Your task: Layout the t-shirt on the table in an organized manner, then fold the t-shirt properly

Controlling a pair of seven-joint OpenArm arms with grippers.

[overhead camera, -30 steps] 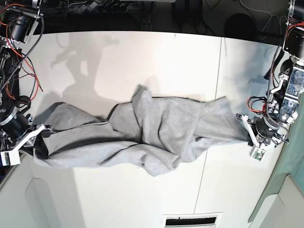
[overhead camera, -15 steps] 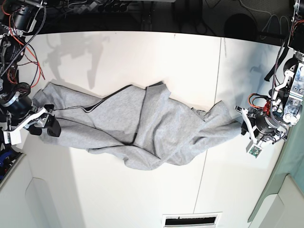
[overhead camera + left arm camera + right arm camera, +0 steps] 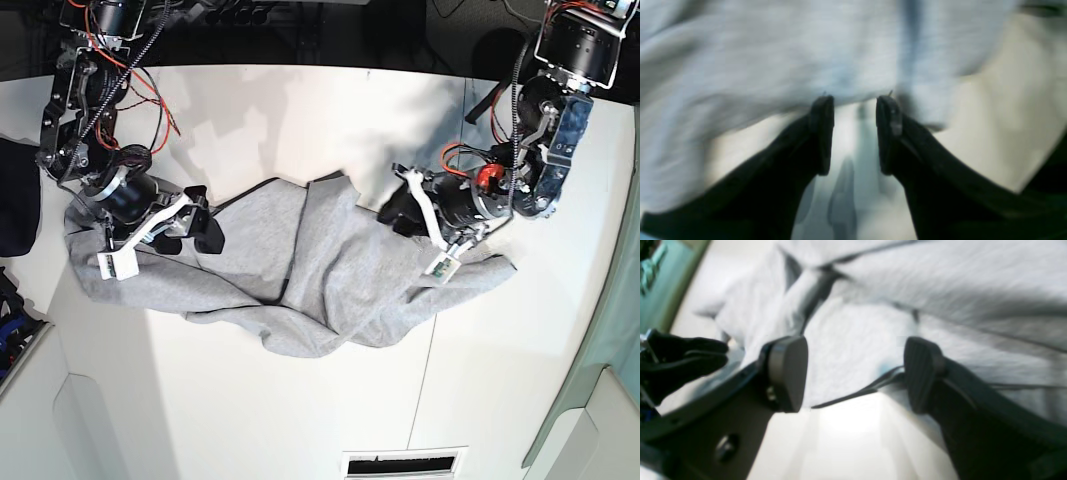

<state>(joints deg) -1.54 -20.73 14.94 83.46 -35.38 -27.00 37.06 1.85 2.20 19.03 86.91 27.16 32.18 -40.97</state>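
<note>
The light grey t-shirt [image 3: 330,270] lies crumpled and spread lengthwise across the white table [image 3: 300,120]; no lettering shows. My left gripper [image 3: 397,214] is over the shirt's upper right part, open and empty. In the left wrist view [image 3: 855,100] the table shows between its fingers and the shirt [image 3: 790,50] lies just past the tips. My right gripper [image 3: 200,230] is over the shirt's left part, wide open. In the right wrist view [image 3: 853,350] the shirt [image 3: 940,290] and its hem lie in front of the pads, not pinched.
A dark navy cloth [image 3: 15,200] hangs at the table's left edge. A slot [image 3: 405,465] sits at the front edge. A thin seam [image 3: 445,250] crosses the table on the right. Cables and red wires run along both arms at the back.
Both grippers have let go of the shirt's ends and moved inward over the shirt. The shirt's ends have dropped onto the table.
</note>
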